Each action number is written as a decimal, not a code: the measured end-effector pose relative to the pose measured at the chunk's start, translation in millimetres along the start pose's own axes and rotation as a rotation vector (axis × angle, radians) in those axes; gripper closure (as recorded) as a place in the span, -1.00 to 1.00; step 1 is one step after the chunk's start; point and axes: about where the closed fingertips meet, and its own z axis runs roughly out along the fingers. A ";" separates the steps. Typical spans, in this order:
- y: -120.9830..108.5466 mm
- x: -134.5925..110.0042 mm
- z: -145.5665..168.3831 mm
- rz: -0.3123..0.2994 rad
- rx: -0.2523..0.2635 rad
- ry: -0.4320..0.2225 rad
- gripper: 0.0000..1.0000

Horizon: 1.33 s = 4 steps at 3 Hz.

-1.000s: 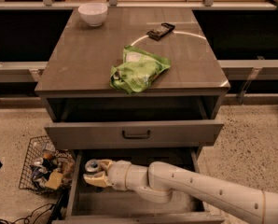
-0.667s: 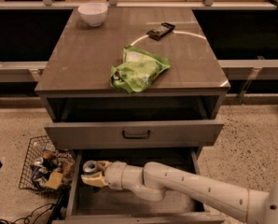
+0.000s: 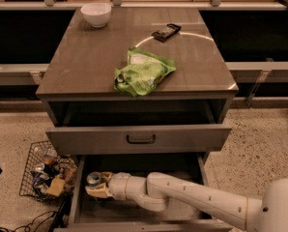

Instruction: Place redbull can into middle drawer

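Observation:
The redbull can (image 3: 93,179) shows its silver pull-tab top and stands upright at the left end of the open middle drawer (image 3: 77,193). This is the lowest pulled-out box, with a bare floor. My gripper (image 3: 97,188) reaches into the drawer from the right on a long white arm. Its tan fingers (image 3: 96,193) are closed around the can's body, low in the drawer near the left wall. The lower part of the can is hidden by the fingers.
The drawer with the dark bow handle (image 3: 140,139) is pulled out just above my arm. On the cabinet top lie a green chip bag (image 3: 143,71), a white bowl (image 3: 96,13) and a dark flat packet (image 3: 165,32). A wire basket (image 3: 45,174) of clutter stands on the floor at left.
My gripper has carried the can a little left and lower inside the drawer, closer to the left wall. Nothing on the cabinet top has moved.

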 end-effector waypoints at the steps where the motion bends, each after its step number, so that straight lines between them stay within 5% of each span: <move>1: -3.3 19.4 -11.1 -0.001 0.018 0.007 1.00; 2: -6.4 32.7 -25.0 -0.022 0.038 0.006 0.95; 4: -4.3 31.4 -22.0 -0.021 0.032 0.005 0.05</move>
